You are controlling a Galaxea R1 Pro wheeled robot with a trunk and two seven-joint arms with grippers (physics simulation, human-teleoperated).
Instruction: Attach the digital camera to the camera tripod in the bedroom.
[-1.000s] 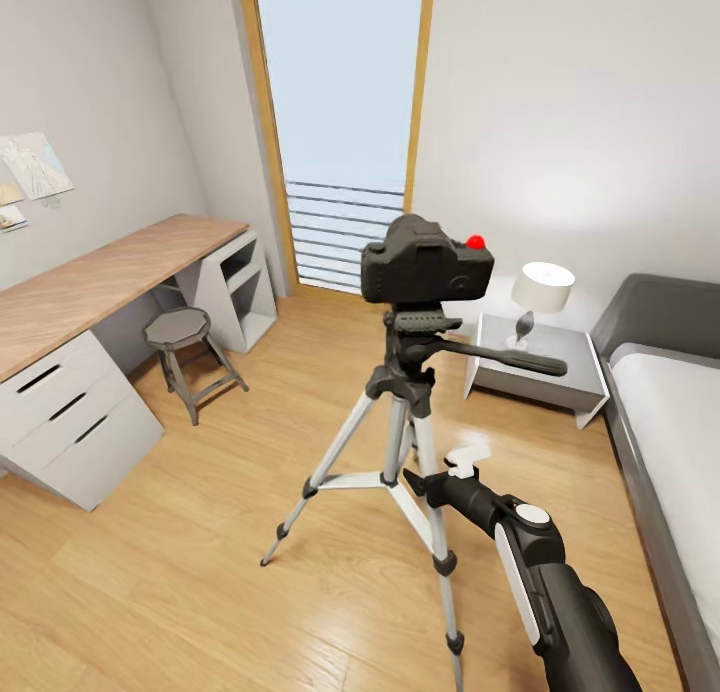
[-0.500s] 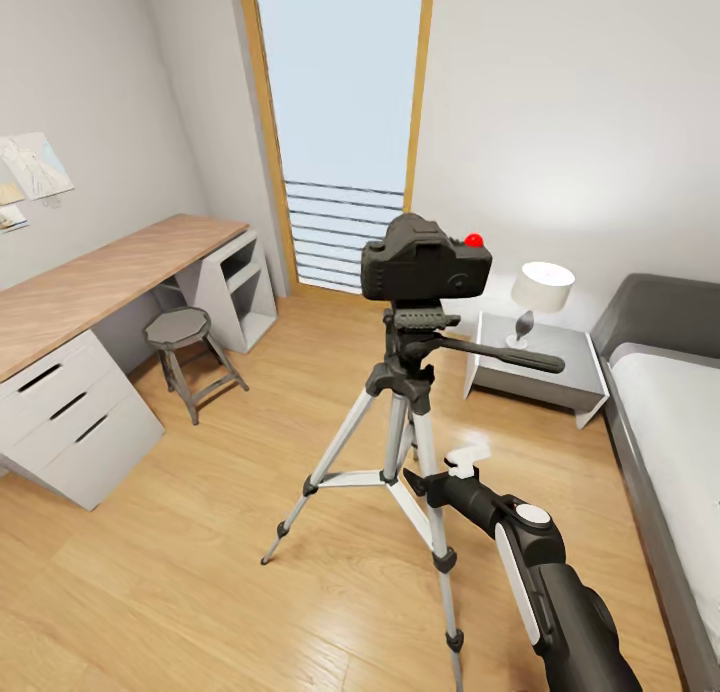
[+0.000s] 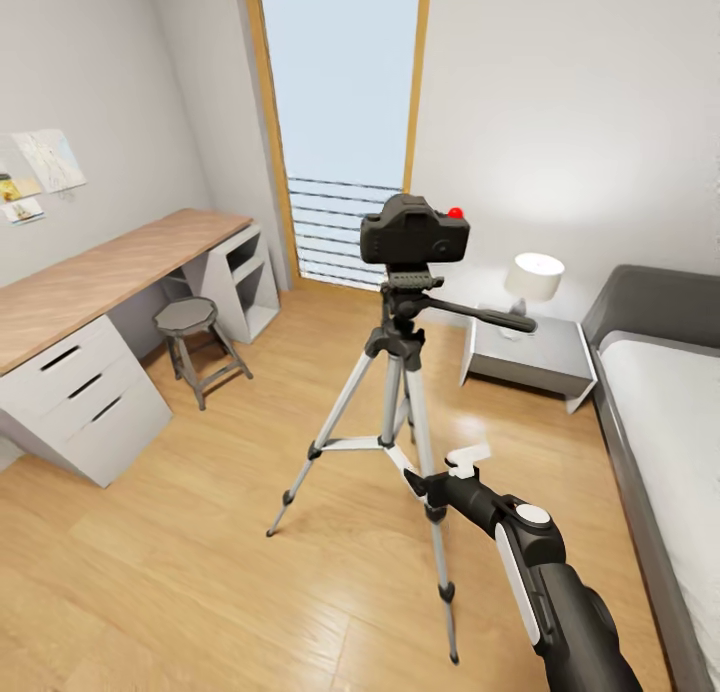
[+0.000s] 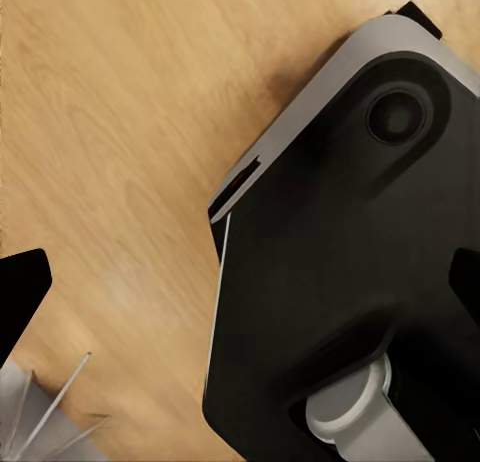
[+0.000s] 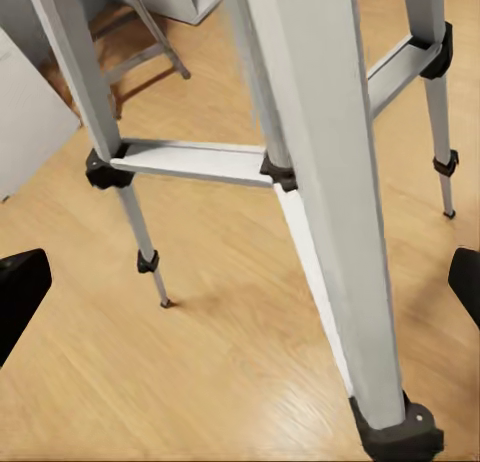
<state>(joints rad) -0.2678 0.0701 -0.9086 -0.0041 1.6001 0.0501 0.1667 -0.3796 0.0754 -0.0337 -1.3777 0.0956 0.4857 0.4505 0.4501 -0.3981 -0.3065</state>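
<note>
Black camera (image 3: 414, 230), matte, red button on top: sits on tripod (image 3: 398, 392) head, mid-room, in front of window (image 3: 340, 122).

Tripod: three silver legs spread on wood floor (image 3: 180, 572), black joints and feet, long black pan handle pointing toward nightstand (image 3: 528, 360). Right wrist view shows legs close up (image 5: 330, 202), cross braces meeting at black collars, nearest leg just ahead of that cam.

Right gripper (image 3: 450, 469): at end of black-and-white forearm, low, beside tripod's near leg in head view. Fingers spread wide; black tips sit at either edge of right wrist view (image 5: 20, 292), leg between them but not touched. Nothing held.

Left gripper (image 4: 240, 282): left wrist view gives dark fingertip at one edge (image 4: 22, 297) and a dark corner at the other, well apart, nothing between. Beyond them: plank floor and robot's own black-grey body part.

Room, L to R in head view:
- Desk (image 3: 90, 302), wood top, white drawers w/ black handles, along L wall.
- Papers (image 3: 40, 172) pinned on wall above desk.
- Stool (image 3: 195, 347), grey, octagonal seat, beside desk.
- Window, tall, wood frame, horizontal bars at bottom.
- Nightstand, white, w/ lamp (image 3: 530, 282), white shade.
- Bed (image 3: 660, 412), grey frame, pale mattress, R edge.
</note>
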